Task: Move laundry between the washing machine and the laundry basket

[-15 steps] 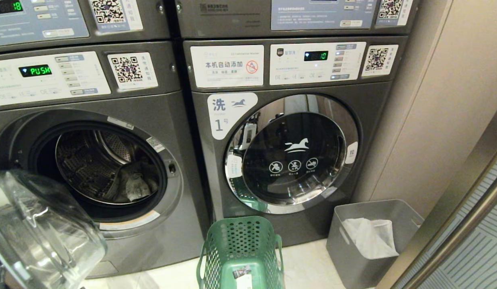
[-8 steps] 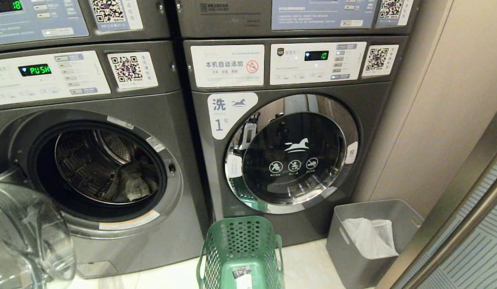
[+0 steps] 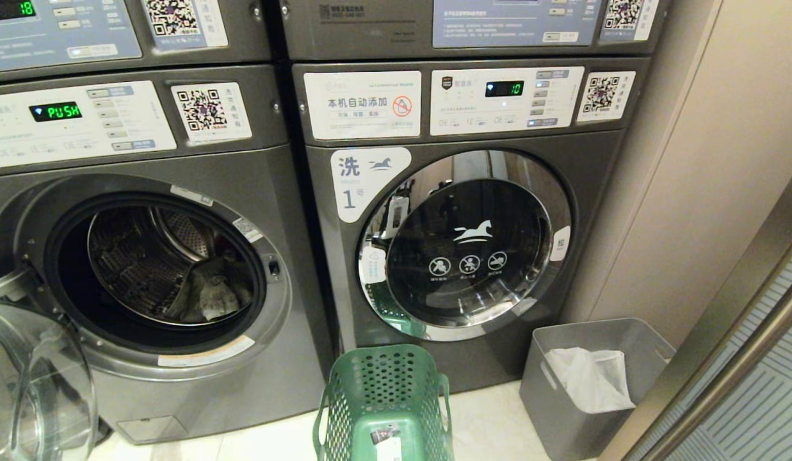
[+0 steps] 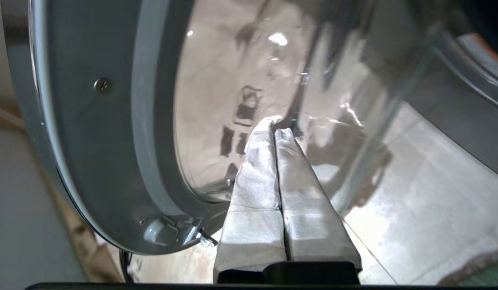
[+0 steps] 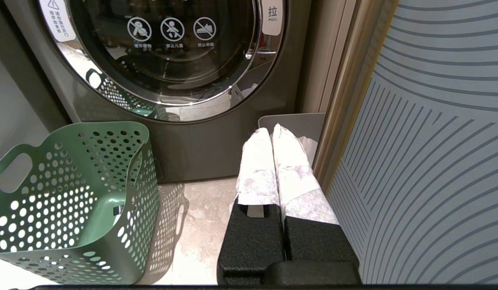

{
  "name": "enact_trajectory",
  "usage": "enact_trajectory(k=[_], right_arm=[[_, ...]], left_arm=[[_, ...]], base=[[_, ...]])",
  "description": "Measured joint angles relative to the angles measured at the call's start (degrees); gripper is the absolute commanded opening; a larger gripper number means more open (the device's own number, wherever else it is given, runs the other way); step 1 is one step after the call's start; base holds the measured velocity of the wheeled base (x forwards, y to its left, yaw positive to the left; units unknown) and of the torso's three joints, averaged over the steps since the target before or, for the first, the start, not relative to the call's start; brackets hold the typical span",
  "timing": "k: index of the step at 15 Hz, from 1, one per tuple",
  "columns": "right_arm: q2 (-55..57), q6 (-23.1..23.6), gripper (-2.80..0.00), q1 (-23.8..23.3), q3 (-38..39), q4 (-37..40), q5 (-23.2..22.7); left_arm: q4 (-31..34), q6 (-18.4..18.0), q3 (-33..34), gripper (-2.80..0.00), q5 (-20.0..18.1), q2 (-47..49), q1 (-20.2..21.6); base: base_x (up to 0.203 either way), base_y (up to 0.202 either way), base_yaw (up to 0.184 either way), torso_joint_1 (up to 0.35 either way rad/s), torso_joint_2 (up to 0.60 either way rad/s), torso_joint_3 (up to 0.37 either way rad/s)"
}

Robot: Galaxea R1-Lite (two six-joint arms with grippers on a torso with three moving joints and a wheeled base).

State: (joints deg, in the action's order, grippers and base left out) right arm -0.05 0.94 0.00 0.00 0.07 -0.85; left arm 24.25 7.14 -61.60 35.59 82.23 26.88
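The left washing machine (image 3: 197, 166) stands with its round door (image 3: 31, 384) swung wide at the lower left. Grey laundry (image 3: 210, 294) lies in the bottom of its steel drum (image 3: 133, 256). The green perforated laundry basket (image 3: 383, 403) sits on the floor between the two machines and holds only a small label. My left gripper (image 4: 277, 128), in the left wrist view only, is shut and empty, its wrapped tips at the door's glass bowl (image 4: 216, 80). My right gripper (image 5: 271, 129) is shut and empty, parked low beside the basket (image 5: 71, 193).
The right washing machine (image 3: 466, 243) has its door closed. A grey bin (image 3: 594, 384) with a white liner stands at the right against the wall. A striped panel (image 5: 434, 141) is close on the right gripper's side. Pale tiled floor (image 3: 485, 422) surrounds the basket.
The open washer door has swung further out to the left and lower in the head view, uncovering more of the machine's front. Laundry, basket and bin have not moved.
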Motion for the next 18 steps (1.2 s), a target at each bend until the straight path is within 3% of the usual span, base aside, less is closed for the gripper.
enact_trajectory(k=[2, 4, 9, 14, 16, 18], right_arm=[[0.0, 0.0, -2.8, 0.0, 0.0, 0.0, 0.0], [0.0, 0.0, -2.8, 0.0, 0.0, 0.0, 0.0], [0.0, 0.0, -2.8, 0.0, 0.0, 0.0, 0.0], [0.0, 0.0, -2.8, 0.0, 0.0, 0.0, 0.0], [0.0, 0.0, -2.8, 0.0, 0.0, 0.0, 0.0], [0.0, 0.0, -2.8, 0.0, 0.0, 0.0, 0.0]], left_arm=[[-0.1, 5.1, -1.9, -2.8, 3.7, 4.8, 3.0], [-1.0, 7.1, -5.8, -2.8, 4.2, 9.1, 7.0], [-6.6, 7.4, -15.2, -2.8, 4.5, 16.5, 15.7], [-8.9, 7.1, -26.9, -2.8, 4.3, 24.8, 27.5], [-9.0, 7.2, -28.2, -2.8, 3.1, 26.0, 29.2], [-9.1, 7.2, -25.9, -2.8, 0.3, 23.7, 27.1]], base=[[0.0, 0.0, 0.0, 0.0, 0.0, 0.0], [0.0, 0.0, 0.0, 0.0, 0.0, 0.0], [0.0, 0.0, 0.0, 0.0, 0.0, 0.0], [0.0, 0.0, 0.0, 0.0, 0.0, 0.0], [0.0, 0.0, 0.0, 0.0, 0.0, 0.0], [0.0, 0.0, 0.0, 0.0, 0.0, 0.0]])
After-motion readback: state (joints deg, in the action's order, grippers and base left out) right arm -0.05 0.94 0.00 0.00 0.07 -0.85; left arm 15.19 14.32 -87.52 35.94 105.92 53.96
